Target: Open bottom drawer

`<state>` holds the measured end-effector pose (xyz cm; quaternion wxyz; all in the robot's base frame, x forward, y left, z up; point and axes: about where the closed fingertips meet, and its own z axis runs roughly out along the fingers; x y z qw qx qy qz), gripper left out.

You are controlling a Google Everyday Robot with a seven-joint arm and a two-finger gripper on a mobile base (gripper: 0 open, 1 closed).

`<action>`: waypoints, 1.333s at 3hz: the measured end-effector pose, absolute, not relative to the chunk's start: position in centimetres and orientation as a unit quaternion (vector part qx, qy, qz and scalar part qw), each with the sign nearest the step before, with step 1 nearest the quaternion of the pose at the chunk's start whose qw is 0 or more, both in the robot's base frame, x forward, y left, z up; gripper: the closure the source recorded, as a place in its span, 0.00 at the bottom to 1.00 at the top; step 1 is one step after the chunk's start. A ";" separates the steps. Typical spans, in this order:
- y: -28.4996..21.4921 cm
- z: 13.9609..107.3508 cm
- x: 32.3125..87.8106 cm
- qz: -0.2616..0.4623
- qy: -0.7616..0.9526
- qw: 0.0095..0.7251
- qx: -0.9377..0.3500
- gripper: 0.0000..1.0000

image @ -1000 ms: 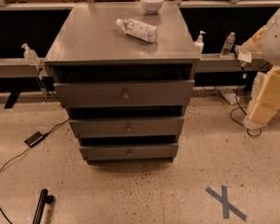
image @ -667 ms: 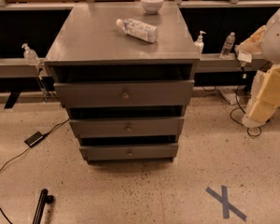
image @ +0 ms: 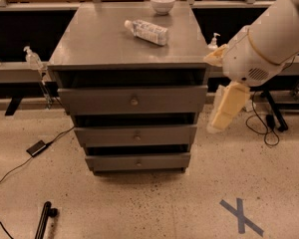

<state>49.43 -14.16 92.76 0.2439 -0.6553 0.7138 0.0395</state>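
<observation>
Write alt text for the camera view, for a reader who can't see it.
A grey three-drawer cabinet stands on a speckled floor, its bottom drawer apparently shut; a bottle lies on top, a bowl behind it. The robot's gripper hangs right of the cabinet, touching nothing.

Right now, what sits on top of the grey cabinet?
A plastic bottle lies on its side and a white bowl stands at the back edge. Nothing covers that top: the claw hangs lower, to the right of the cabinet.

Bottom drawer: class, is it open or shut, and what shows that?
Shut: the bottom drawer sits in line with the middle drawer above, not pulled forward. The gripper hangs right of the cabinet, away from the knob.
</observation>
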 end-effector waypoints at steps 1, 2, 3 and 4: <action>-11.4 88.7 51.3 0.011 0.704 0.260 -0.661 0.00; -10.7 87.7 53.0 -0.012 0.700 0.286 -0.654 0.00; -10.7 87.4 53.2 -0.014 0.700 0.284 -0.655 0.00; -11.5 82.9 57.6 -0.044 0.702 0.250 -0.665 0.00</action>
